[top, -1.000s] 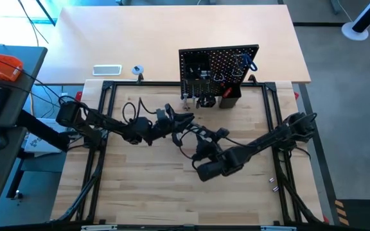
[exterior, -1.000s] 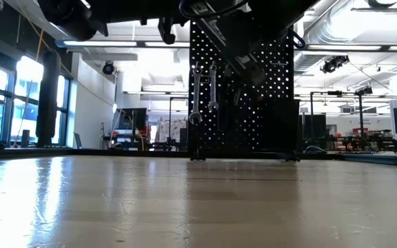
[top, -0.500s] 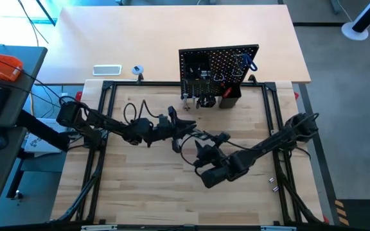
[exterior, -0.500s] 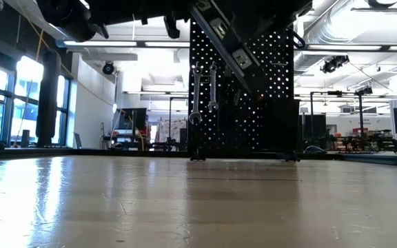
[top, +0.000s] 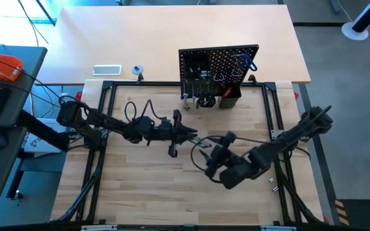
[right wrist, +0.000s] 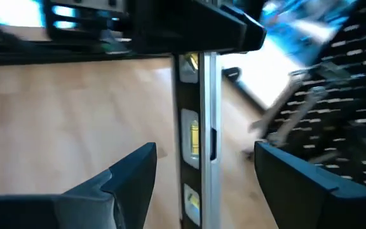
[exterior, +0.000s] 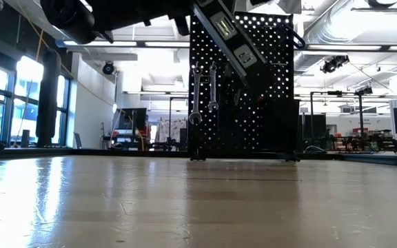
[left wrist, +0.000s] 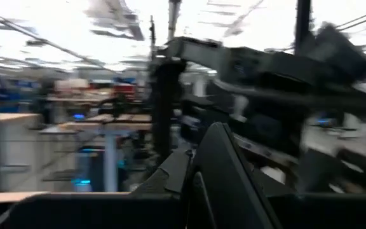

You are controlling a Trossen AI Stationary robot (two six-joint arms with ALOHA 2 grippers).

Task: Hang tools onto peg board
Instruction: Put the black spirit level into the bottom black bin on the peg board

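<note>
Holding the striped bar [top: 173, 149] in the left gripper [top: 184, 133], fingers pinched on its end, mid-table in the high view and well above the wood. It looks like a small spirit level: yellow vials show in the right wrist view [right wrist: 194, 137].

Right gripper [top: 205, 154] sits just right of it, fingers spread wide and empty, either side of the bar without touching.

Peg board [top: 218, 67] stands at the far edge, two silver wrenches [exterior: 203, 93] already hanging on its left side.

Risks as I see them:
- One-ended grip, so the bar could swing or slip out.
- Right arm is close; a bump could knock it loose.
- Bar could clip the hung wrenches on approach.

No readable writing or brand anywhere.
</note>
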